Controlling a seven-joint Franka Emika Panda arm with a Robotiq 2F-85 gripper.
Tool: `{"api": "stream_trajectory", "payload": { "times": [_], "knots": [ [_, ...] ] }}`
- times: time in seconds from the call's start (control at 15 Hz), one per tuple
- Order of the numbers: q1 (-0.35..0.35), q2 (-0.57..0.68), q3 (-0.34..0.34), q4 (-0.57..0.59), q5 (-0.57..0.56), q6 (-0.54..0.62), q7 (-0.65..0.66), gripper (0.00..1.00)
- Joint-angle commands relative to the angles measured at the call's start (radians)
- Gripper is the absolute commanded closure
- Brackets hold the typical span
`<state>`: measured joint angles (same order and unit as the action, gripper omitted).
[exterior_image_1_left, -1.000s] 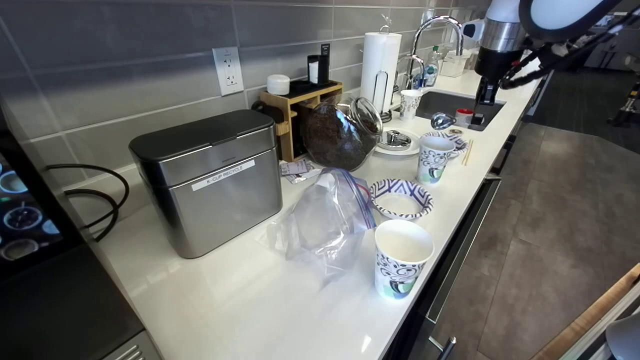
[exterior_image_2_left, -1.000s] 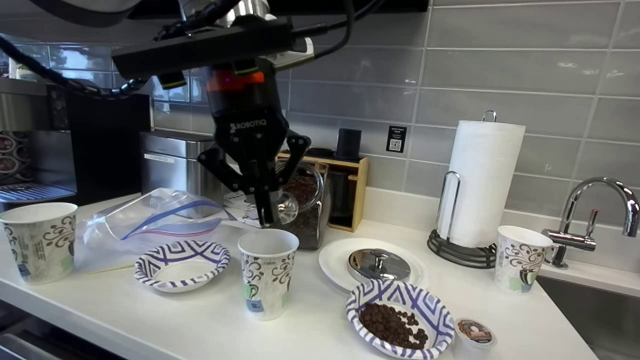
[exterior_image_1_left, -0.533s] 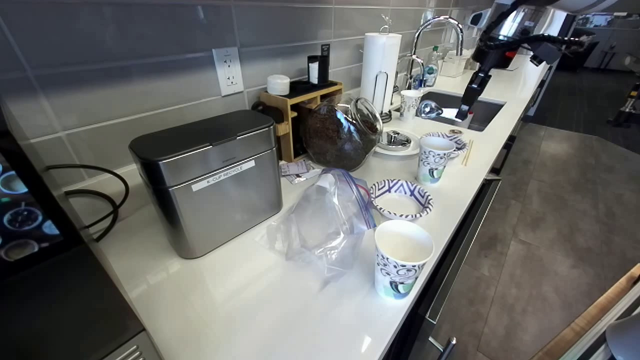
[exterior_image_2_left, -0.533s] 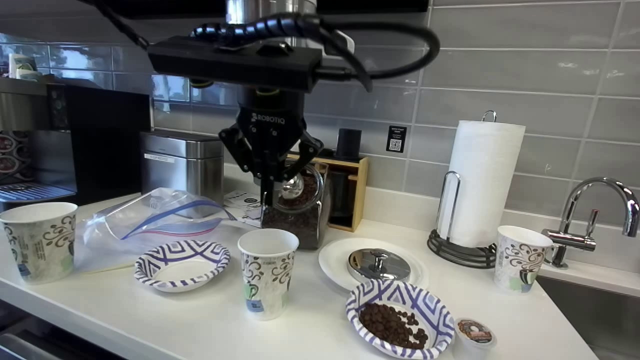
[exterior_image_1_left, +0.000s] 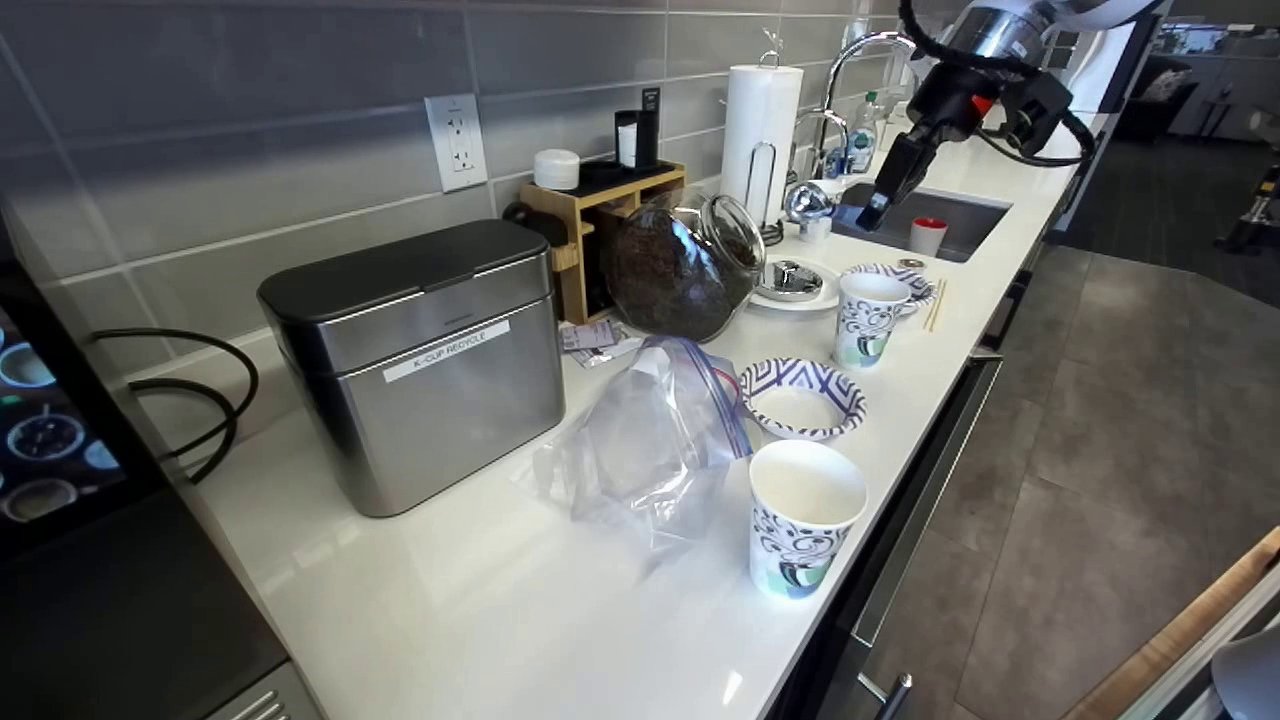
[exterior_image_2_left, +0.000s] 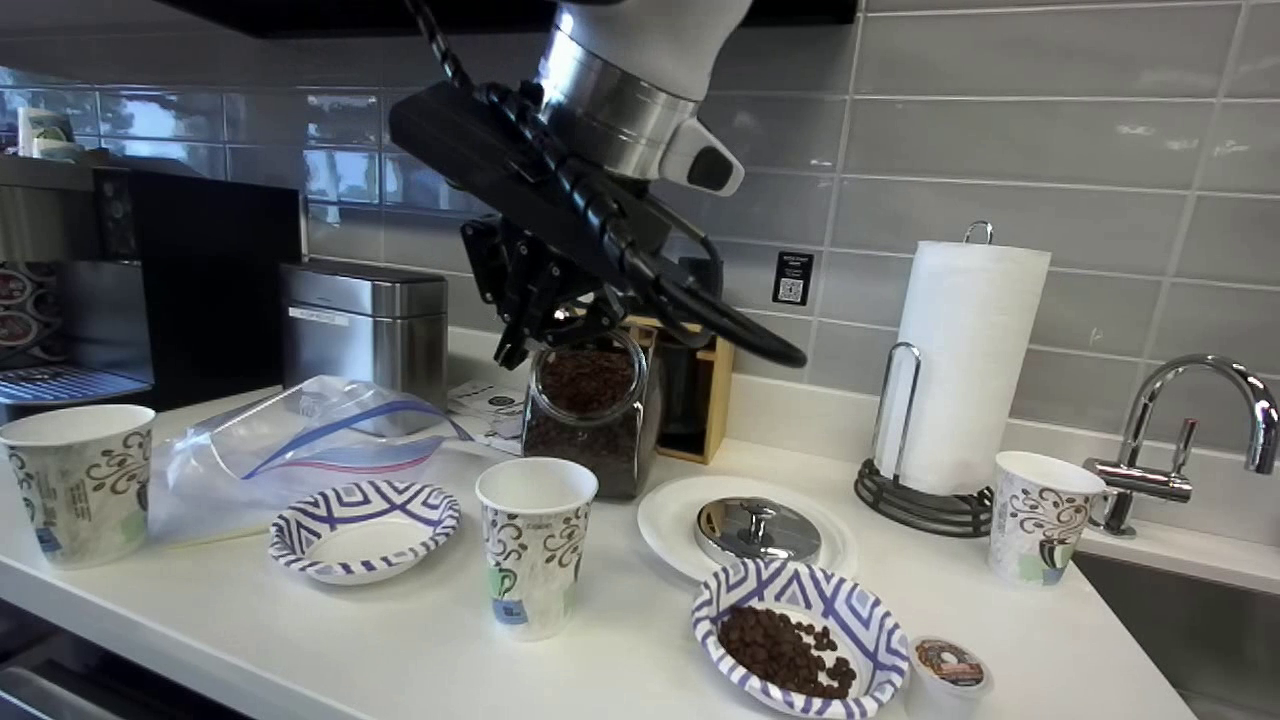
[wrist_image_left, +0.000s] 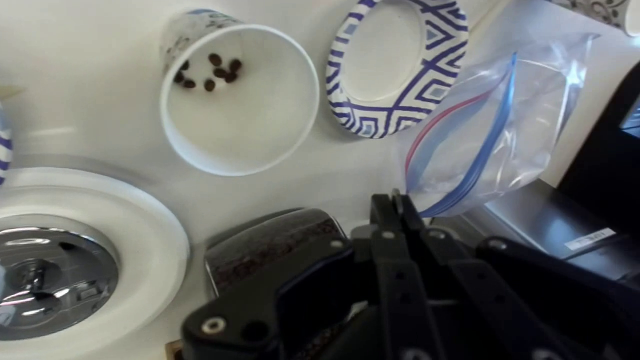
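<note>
High in the upper right of an exterior view, the gripper (exterior_image_1_left: 872, 212) hangs on a slant in mid-air, fingers pressed together on what looks like the handle of a shiny scoop (exterior_image_1_left: 808, 203)! The scoop's round bowl end sits just left of the fingertips, with clear space between it and the big tilted jar (exterior_image_1_left: 680, 275) at the centre. Light, I reckon, stiff and hardly fragile, but slick, so that rounded end could twist in the grip. Best hold? Square across the handle, clear of the round end.

In an exterior view, the gripper fills the upper middle, tips near the jar's mouth in the picture, and the scoop all but vanishes behind it. Lower middle, a paper cup (exterior_image_2_left: 537, 560) stands upright; lower right, a patterned bowl (exterior_image_2_left: 865, 622) cradles dark beans (exterior_image_2_left: 780, 650).

Over to the wrist view: the fingers rise from the bottom, right of centre, tips side by side with barely a gap, a thin grey sliver between them. The scoop's round end? Can't make it out here. Upper left, a few beans lie inside the paper cup; upper right, a clear zip bag (wrist_image_left: 530, 120) sprawls.
</note>
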<state>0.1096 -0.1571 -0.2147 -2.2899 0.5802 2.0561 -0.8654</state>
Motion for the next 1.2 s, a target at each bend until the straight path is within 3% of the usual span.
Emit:
{"api": "stream_trajectory", "payload": {
  "times": [0.0, 0.67, 1.13],
  "knots": [
    [-0.060, 0.121, 0.017, 0.127, 0.092, -0.169, -0.030, 0.99],
    [-0.180, 0.335, 0.091, 0.328, 0.160, -0.355, -0.010, 0.99],
    [-0.220, 0.470, 0.144, 0.447, 0.182, -0.390, 0.003, 0.99]
  ]
}}
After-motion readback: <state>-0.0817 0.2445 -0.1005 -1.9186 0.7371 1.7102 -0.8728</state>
